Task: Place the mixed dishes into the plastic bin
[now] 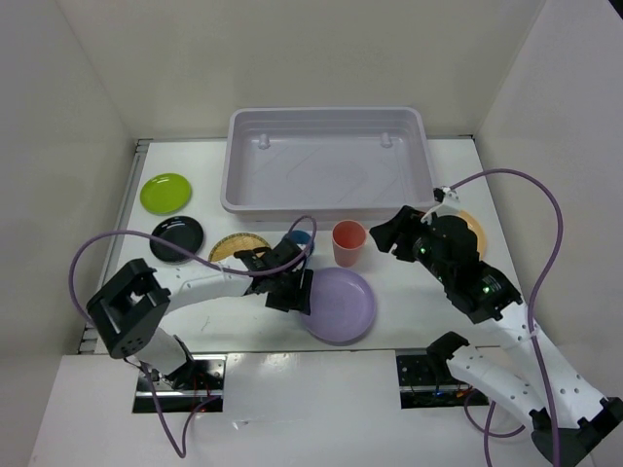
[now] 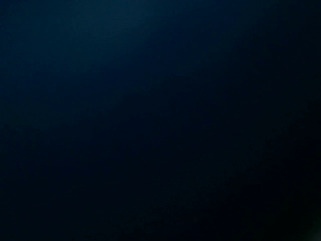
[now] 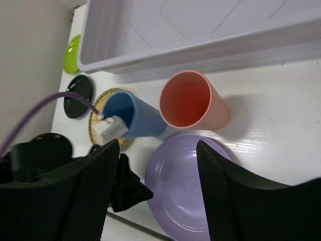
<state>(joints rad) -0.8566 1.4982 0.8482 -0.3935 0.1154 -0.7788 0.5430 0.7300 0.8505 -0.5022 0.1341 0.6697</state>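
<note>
The lavender plate (image 1: 343, 305), round and glossy with a raised rim, lies flat just before the plastic bin (image 1: 321, 202). The right gripper (image 3: 158, 150) stands open, holding nothing. The left gripper (image 1: 295, 288) sits at the plate's edge; its grip is indeterminable.

In the top view the plastic bin (image 1: 327, 113) fills the upper middle, its inside open from above. The strip along its near rim is tight. There the blue cup (image 1: 299, 238) and salmon-red cup (image 1: 348, 243) stand close together, with a small gap between them. The lavender plate (image 1: 341, 304) takes the centre, and the left gripper (image 1: 290, 292) is over its left edge. Left of centre, the woven tan plate (image 1: 234, 248), black plate (image 1: 177, 237) and lime green plate (image 1: 166, 193) crowd the table (image 1: 409, 311). The right gripper (image 1: 389, 233), jaws apart, blocks the space right of the salmon-red cup. Bare table lies right of the lavender plate.
</note>
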